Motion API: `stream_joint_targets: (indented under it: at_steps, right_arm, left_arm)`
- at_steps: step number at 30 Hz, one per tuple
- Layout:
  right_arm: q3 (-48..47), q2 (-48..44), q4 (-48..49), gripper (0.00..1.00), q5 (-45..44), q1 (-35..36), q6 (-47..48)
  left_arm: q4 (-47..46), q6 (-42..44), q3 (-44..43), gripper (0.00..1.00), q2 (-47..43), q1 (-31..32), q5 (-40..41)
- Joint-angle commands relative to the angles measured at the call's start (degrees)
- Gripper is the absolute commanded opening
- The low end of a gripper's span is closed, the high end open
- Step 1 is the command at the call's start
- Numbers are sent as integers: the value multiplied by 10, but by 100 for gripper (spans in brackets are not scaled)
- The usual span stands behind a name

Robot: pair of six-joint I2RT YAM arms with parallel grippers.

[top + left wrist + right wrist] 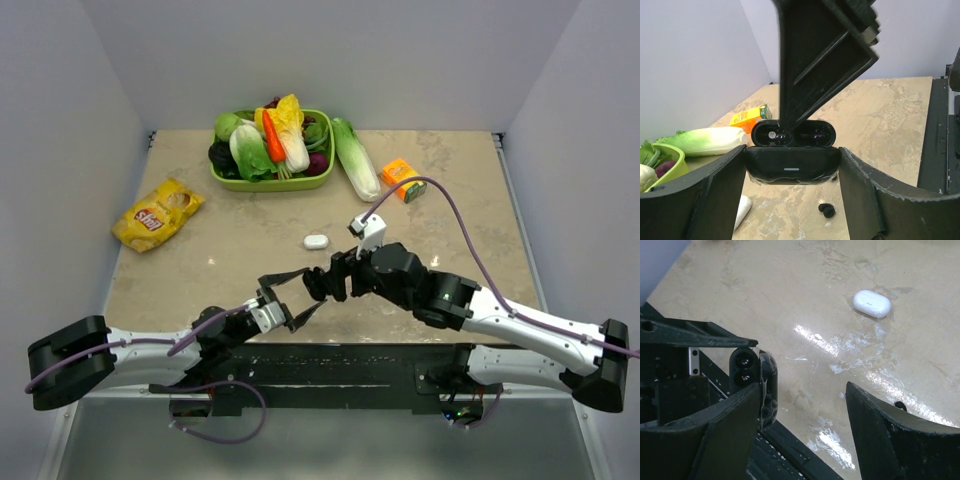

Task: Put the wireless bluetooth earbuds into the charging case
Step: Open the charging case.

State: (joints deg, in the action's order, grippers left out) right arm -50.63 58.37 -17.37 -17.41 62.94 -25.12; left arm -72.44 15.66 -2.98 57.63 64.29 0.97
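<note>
A black charging case is held off the table with its lid open, and my left gripper is shut on its two sides. In the top view the left gripper meets my right gripper near the table's front edge. The right gripper is open, with nothing between its fingers. One right finger reaches down with its tip at the case's left well. A black earbud lies on the table below the case. I cannot tell whether a bud sits in either well.
A white closed case lies mid-table, also in the right wrist view. A green basket of vegetables, a loose cabbage and an orange box stand at the back. A yellow chip bag lies at the left.
</note>
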Motion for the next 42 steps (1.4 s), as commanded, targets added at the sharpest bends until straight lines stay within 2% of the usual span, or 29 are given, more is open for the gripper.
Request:
stream_joint_targets:
  at_steps: [1, 5, 8, 13, 24, 33, 42]
  right_arm:
    - [21, -81, 56, 70, -3, -3, -8]
    - [22, -100, 49, 68, -25, -4, 0]
    - [24, -81, 38, 68, -4, -8, 3]
    - [45, -67, 88, 68, 30, -8, -15]
    - [56, -37, 148, 54, 102, -45, -32]
    - [65, -10, 169, 50, 186, -75, -52]
    - [66, 9, 164, 49, 206, -82, -57]
  left_arm:
    - [-129, 11, -7, 0, -7, 5, 22]
    - [-130, 1, -6, 0, -2, 5, 54]
    - [-151, -5, 3, 0, 6, 5, 47]
    - [-185, -13, 10, 0, 16, 6, 36]
    - [-188, -13, 16, 0, 10, 12, 29]
    - [-198, -11, 18, 0, 8, 15, 33]
    - [-202, -6, 21, 0, 5, 15, 37]
